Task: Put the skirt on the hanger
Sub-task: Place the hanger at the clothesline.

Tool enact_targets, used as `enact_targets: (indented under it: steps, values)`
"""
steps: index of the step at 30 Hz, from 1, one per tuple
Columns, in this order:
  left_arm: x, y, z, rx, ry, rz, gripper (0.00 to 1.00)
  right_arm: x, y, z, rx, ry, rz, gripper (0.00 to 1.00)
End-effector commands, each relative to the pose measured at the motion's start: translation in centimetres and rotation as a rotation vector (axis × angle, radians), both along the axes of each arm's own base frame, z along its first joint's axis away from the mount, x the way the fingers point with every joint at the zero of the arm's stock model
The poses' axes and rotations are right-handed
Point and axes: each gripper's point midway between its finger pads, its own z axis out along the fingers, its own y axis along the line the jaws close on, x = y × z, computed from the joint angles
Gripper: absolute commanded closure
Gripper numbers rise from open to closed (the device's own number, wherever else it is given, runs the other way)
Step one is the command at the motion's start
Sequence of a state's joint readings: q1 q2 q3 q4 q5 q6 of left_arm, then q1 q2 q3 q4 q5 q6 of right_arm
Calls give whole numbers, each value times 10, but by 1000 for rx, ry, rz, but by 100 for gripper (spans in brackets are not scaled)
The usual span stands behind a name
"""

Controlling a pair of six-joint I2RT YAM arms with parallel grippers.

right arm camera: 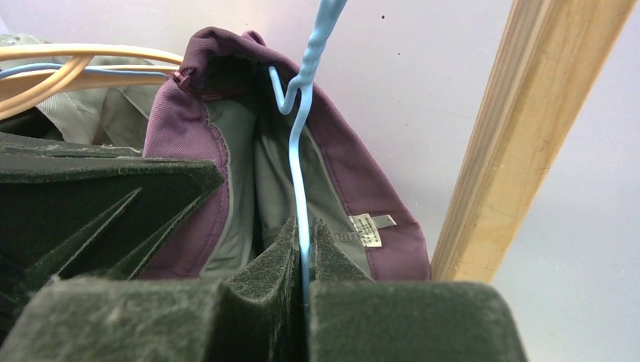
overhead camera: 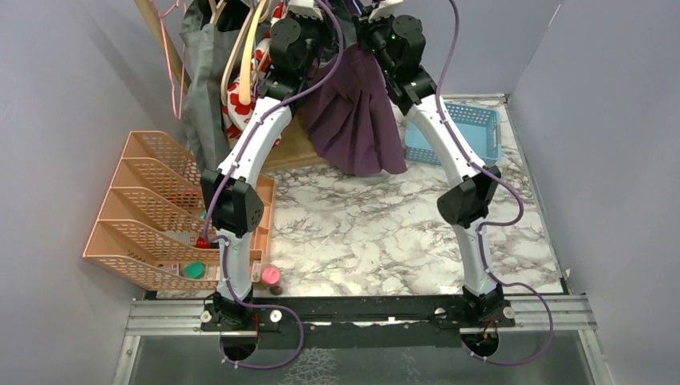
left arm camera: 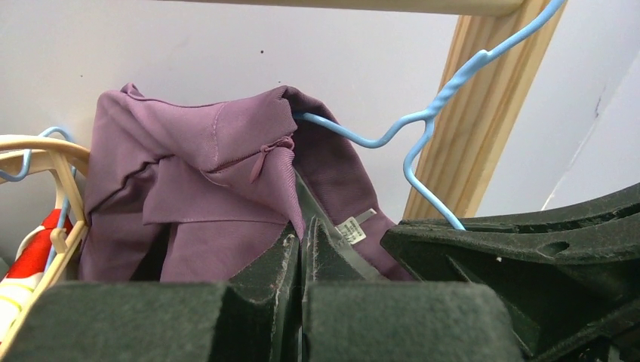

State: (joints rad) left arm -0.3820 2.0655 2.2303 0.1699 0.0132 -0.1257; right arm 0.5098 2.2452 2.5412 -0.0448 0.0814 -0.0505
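The purple skirt (overhead camera: 357, 120) hangs at the back of the table between my two raised arms. In the left wrist view its bunched waistband (left arm camera: 204, 173) runs down into the tips of my left gripper (left arm camera: 303, 234), which is shut on the fabric. A light blue wire hanger (left arm camera: 423, 121) comes out of the waist opening and leads to the other gripper. My right gripper (right arm camera: 304, 234) is shut on the hanger's wire (right arm camera: 300, 181), which runs inside the skirt's grey-lined waist (right arm camera: 355, 173). A white label (right arm camera: 370, 228) shows on the lining.
A wooden rack post (right arm camera: 513, 136) stands close on the right of both grippers. Cream hangers (left arm camera: 45, 151) with grey (overhead camera: 200, 80) and red-and-white (overhead camera: 240, 104) garments hang at the left. An orange file rack (overhead camera: 152, 208) and a blue basket (overhead camera: 461, 132) sit on the marble table.
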Motion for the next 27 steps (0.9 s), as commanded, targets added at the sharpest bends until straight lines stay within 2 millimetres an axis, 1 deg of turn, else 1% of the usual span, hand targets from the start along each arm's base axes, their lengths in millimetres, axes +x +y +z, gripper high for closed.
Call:
enact_targets:
  steps: [1,6,9,10,13,16,18,22,24,27]
  values:
    - [-8,-6,20,-14,-57,-2,100,-7,-13,63,136,-198,-24,99]
    - [-6,-7,15,-2,-45,5,100,0,-16,60,144,-218,-41,99]
    - [-5,-7,12,4,-40,7,96,2,-14,57,138,-223,-41,99]
    - [-4,-6,11,6,-39,9,96,3,-14,56,134,-223,-40,98]
    - [-4,-8,10,15,-36,2,92,3,-13,53,121,-216,-33,90]
    - [-5,-8,7,26,-26,-3,89,-2,-12,55,112,-212,-18,84]
    - [-4,-8,4,33,-16,2,87,-5,-12,56,104,-207,-7,82]
    - [-6,-6,1,39,-5,7,84,-12,-12,57,84,-192,10,81]
    - [-8,-3,2,40,-2,18,79,-17,-13,59,83,-186,15,80]
    - [-10,5,4,44,2,55,77,-24,-16,61,81,-178,18,79]
